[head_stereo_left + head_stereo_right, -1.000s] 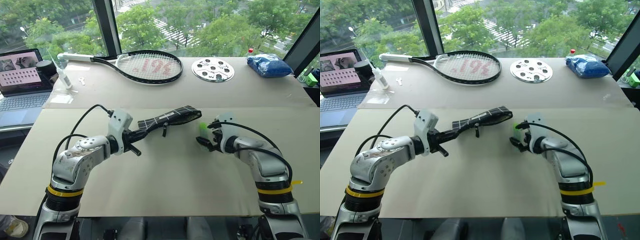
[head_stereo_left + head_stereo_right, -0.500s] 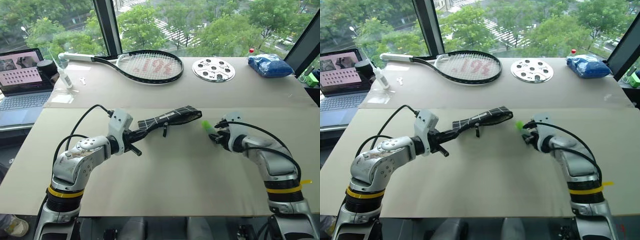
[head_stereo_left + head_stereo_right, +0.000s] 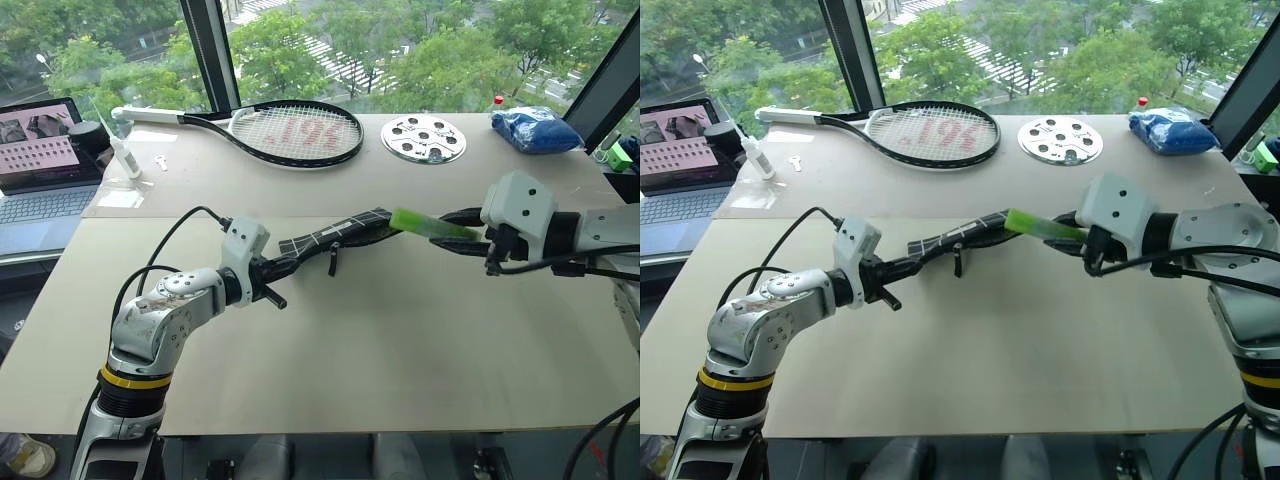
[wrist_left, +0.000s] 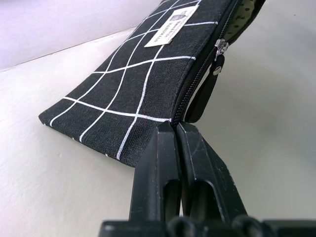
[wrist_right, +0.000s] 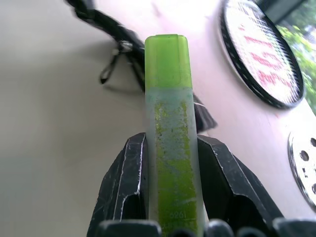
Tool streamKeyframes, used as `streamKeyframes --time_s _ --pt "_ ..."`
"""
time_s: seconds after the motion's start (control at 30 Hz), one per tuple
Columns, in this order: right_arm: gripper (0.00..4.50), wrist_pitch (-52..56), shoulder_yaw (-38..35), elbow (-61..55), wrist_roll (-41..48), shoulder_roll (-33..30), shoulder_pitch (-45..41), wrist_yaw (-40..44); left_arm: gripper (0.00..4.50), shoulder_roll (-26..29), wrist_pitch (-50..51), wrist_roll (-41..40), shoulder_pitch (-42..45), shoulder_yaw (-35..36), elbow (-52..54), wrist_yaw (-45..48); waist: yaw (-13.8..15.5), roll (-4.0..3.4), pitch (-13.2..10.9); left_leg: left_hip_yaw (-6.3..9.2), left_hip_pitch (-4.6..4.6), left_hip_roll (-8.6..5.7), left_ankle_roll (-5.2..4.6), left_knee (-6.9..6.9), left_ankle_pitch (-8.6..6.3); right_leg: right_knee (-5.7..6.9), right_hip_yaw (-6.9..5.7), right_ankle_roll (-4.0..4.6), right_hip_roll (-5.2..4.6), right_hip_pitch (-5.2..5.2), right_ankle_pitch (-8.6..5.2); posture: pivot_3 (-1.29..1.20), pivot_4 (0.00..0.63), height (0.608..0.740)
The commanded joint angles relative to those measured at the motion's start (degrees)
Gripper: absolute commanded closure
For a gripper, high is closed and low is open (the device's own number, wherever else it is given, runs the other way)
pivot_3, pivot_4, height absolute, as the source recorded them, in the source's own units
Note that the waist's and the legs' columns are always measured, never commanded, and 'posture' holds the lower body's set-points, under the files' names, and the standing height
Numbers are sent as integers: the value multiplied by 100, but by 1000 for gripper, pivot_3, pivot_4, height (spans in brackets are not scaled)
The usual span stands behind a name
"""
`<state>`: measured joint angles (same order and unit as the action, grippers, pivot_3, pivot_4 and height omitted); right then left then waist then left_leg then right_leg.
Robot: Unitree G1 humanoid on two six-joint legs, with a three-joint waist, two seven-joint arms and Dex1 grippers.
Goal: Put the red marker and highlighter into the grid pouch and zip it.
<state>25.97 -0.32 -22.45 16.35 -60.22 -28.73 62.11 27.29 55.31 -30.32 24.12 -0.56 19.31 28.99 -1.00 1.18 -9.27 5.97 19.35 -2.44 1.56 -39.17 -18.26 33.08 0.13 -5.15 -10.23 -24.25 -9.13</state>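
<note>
Right tool (image 5: 170, 163): one highlighter (image 5: 169, 123)

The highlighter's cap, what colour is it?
Bright green on the highlighter, above a paler barrel; the right wrist view shows it best.

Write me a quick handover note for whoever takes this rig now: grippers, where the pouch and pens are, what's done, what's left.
Left gripper: jaws shut on the corner of the flat black fabric grid pouch with white lines, holding it up off the beige table.
Right gripper: jaws shut on the light green highlighter, lifted level, green cap pointing at the pouch's open end.
Pouch zipper looks partly open, the pull strap hanging.
Red marker: I cannot see whether it is inside.
Done: highlighter picked up and lined up.
Left: slide highlighter in, confirm marker, zip the pouch.
</note>
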Motion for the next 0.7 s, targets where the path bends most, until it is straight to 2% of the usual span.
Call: streamKeyframes --time_s 0.03,0.23,0.7 --pt "3462 -311 278 -114 -296 13 -168 57 4500 -19 -128 4 87 17 126 18 4 1 -1 0 0 0 0 -1 0 1 0 0 0 0 0 0 150 740" --pt "3462 -838 865 505 -1116 288 -482 -171 4500 -6 -119 14 81 2 190 3 13 2 -2 1 2 0 34 -3 19 1 0 1 0 -3 0 0 150 740" --pt "3462 -1277 1408 1218 -2138 634 -925 -177 4500 68 -137 35 101 -154 235 101 8 3 -2 0 4 0 36 -3 20 0 1 1 0 -5 0 0 150 740"
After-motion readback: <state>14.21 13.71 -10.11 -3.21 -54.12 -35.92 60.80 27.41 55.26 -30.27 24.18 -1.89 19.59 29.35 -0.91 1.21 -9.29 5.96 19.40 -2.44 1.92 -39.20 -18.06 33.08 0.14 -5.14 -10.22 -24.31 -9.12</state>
